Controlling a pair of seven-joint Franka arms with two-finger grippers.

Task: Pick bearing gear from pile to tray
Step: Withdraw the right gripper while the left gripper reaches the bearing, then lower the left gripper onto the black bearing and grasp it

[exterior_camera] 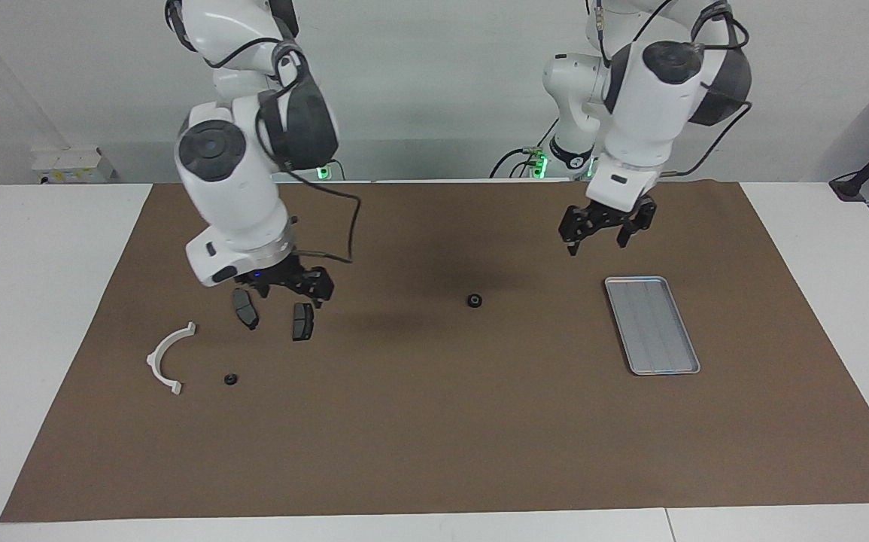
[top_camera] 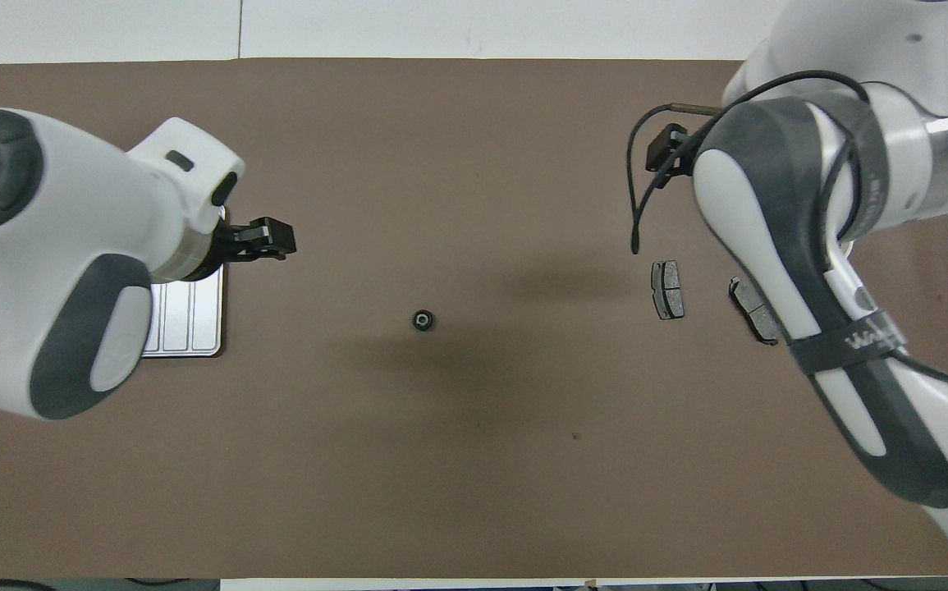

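One small black bearing gear (exterior_camera: 474, 300) lies alone in the middle of the brown mat; it also shows in the overhead view (top_camera: 422, 320). A second gear (exterior_camera: 230, 379) lies in the pile beside the white arc bracket (exterior_camera: 167, 357), with two dark brake pads (exterior_camera: 245, 308) (exterior_camera: 302, 321) nearer the robots. My right gripper (exterior_camera: 291, 292) hangs open high above the mat, off to one side of the pads. The silver tray (exterior_camera: 652, 325) lies toward the left arm's end and holds nothing. My left gripper (exterior_camera: 606, 232) is open and empty, raised over the mat beside the tray's nearer end.
The brown mat (exterior_camera: 434, 421) covers most of the white table. In the overhead view the left arm hides most of the tray (top_camera: 194, 316), and the right arm hides the bracket and the second gear. Both pads (top_camera: 668, 289) show there.
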